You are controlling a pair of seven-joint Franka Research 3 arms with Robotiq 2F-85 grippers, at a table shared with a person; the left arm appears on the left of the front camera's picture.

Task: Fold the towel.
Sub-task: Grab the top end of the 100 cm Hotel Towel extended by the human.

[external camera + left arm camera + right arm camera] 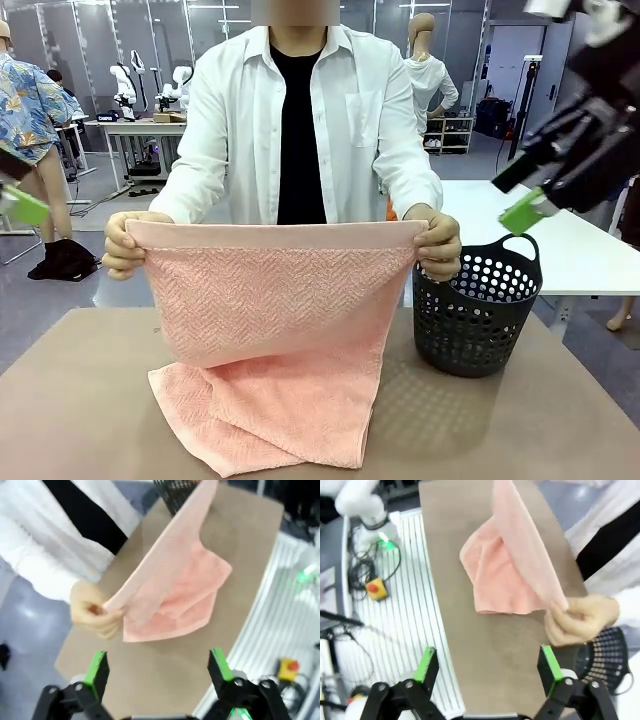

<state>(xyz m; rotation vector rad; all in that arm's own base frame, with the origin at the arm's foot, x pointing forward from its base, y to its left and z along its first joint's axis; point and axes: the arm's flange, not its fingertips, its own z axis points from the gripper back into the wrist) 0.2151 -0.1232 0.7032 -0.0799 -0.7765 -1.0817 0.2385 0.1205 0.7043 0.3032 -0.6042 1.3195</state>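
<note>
A person across the table holds the salmon-pink towel (275, 330) up by its two top corners, one in each hand. Its lower part rests crumpled on the brown tabletop (500, 430). The towel (175, 580) also hangs ahead of my left gripper (157, 672), which hovers high above the table, open and empty. In the right wrist view the towel (512, 575) drapes from the person's hand (580, 617), and my right gripper (487, 670) is open and empty above the table edge. From the front, my right gripper's green fingertip (525, 212) is raised over the basket, and a left fingertip (25, 207) shows at far left.
A black perforated basket (475, 315) stands on the table to the right of the towel, close to the person's hand. A white ribbed surface (395, 615) with cables and a yellow emergency-stop box (376, 587) borders the near side of the table.
</note>
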